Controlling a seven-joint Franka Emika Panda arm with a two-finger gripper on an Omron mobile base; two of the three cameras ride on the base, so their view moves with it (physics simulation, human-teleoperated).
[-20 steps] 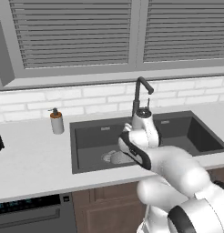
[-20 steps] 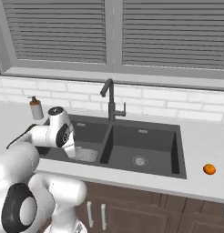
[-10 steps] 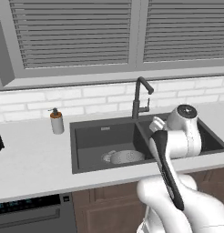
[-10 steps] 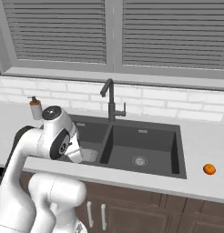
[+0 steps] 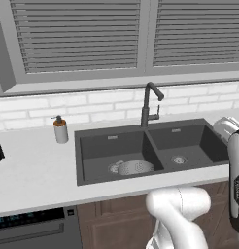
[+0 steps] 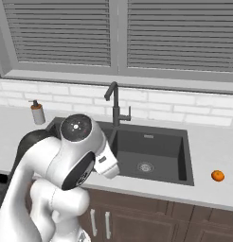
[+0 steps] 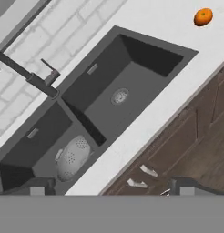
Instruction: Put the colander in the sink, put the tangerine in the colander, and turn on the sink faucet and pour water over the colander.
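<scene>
Colander (image 5: 132, 168) sits in the sink (image 5: 189, 137) — swing the open gripper (image 7: 109, 187) right, descend squarely over the tangerine (image 7: 203, 17), close gently.

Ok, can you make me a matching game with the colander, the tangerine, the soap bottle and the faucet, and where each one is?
Things:
1. colander
2. tangerine
3. soap bottle
4. faucet

Places:
A. on the counter right of the sink
B. behind the wall between the two basins
C. in the left basin
D. on the counter left of the sink

Pairs: 1-C, 2-A, 3-D, 4-B
</scene>
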